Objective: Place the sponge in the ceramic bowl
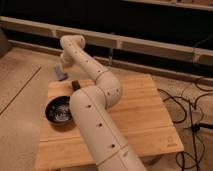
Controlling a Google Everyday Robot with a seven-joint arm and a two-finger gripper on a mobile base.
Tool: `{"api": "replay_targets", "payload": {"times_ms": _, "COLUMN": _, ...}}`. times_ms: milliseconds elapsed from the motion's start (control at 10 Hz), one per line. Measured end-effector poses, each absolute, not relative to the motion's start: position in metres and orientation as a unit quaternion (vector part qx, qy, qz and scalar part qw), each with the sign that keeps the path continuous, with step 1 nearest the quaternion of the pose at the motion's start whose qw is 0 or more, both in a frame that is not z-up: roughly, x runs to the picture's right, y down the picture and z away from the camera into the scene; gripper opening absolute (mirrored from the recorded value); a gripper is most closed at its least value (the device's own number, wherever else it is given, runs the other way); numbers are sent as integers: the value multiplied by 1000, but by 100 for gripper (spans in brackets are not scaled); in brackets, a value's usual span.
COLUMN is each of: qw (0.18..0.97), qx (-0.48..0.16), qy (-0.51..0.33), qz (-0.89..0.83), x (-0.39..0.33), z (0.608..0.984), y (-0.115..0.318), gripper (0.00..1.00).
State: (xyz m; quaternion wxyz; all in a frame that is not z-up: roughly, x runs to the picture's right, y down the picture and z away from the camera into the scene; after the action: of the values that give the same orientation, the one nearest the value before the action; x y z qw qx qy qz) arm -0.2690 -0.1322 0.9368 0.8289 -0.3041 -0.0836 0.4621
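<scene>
One part of the job looks settled and one is left. The pincer (pixel 61 70) sits at the far left end of the arm (pixel 95 125), past the back left corner of the table (pixel 140 110). It is closed down tight, and the sponge (pixel 60 75) shows as a pale blue-grey block right at its tip. The sponge appears to hang clear of the wood with the floor behind it, so I judge it gripped and lifted, though the wrist hides most of the fingers.

Just inside that corner, beside the arm, a small black block (pixel 76 85) stands on the table. Nearer the camera along the left side sits the ceramic bowl (pixel 50 106), upright, its dark glossy inside showing only specks of light and no blue-grey block. The sponge is thus well apart from the bowl, behind it and higher.

What remains, as I read it, is carrying the sponge back over the table edge to above the bowl, lowering it, and letting go. Off to the right, cables (pixel 180 105) trail on the floor.
</scene>
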Motion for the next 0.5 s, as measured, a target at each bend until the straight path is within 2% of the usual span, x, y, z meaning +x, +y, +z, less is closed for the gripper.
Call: {"api": "replay_targets", "payload": {"times_ms": 500, "qw": 850, "qx": -295, "qy": -87, "qz": 427, "x": -279, "z": 881, "y": -110, "gripper": 0}}
